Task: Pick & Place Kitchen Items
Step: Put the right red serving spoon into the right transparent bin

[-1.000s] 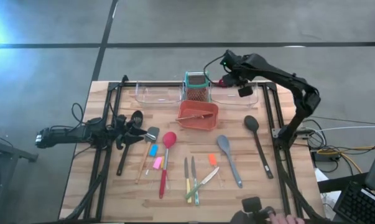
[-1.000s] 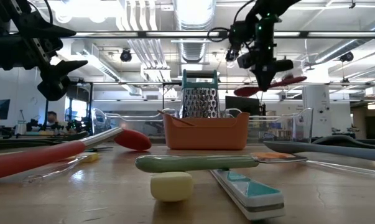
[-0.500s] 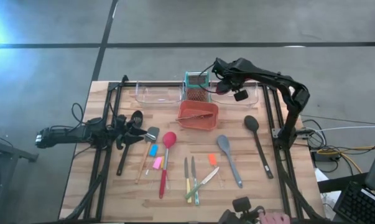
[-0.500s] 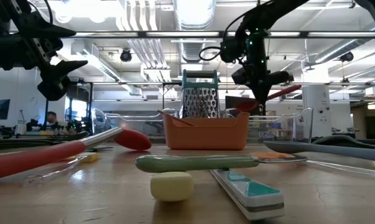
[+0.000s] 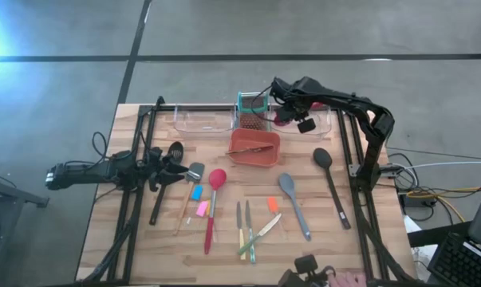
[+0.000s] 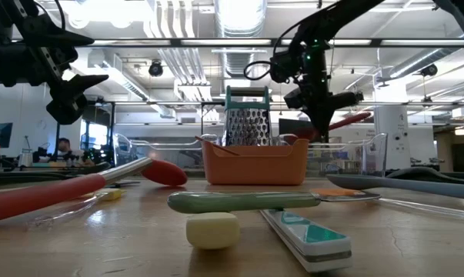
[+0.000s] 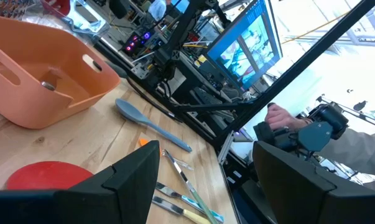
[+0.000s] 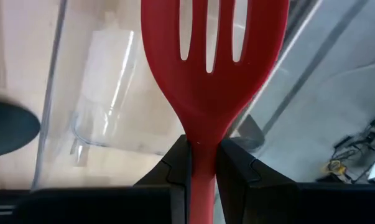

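Right gripper [image 8: 203,165] clenched on neck of red slotted spatula [image 8: 212,62], held in air at table's far edge beside grater [image 5: 253,112]. Spatula's long axis runs crosswise to fingers. Orange bin [image 5: 254,148] lies just nearer. Left gripper [image 7: 206,180] spread, waiting far left.

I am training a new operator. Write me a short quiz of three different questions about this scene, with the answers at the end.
1. True or false: the right tool is shut on a red slotted spatula.
2. Multiple choice: what stands just behind the red-orange bin in the high view? A) a teal-framed box grater B) a kettle C) a cutting board
3. Fill in: the left tool waits near the table's ____ edge in the high view, holding nothing.

Key:
1. True; its fingers clamp the handle, seen in the right wrist view.
2. A
3. left
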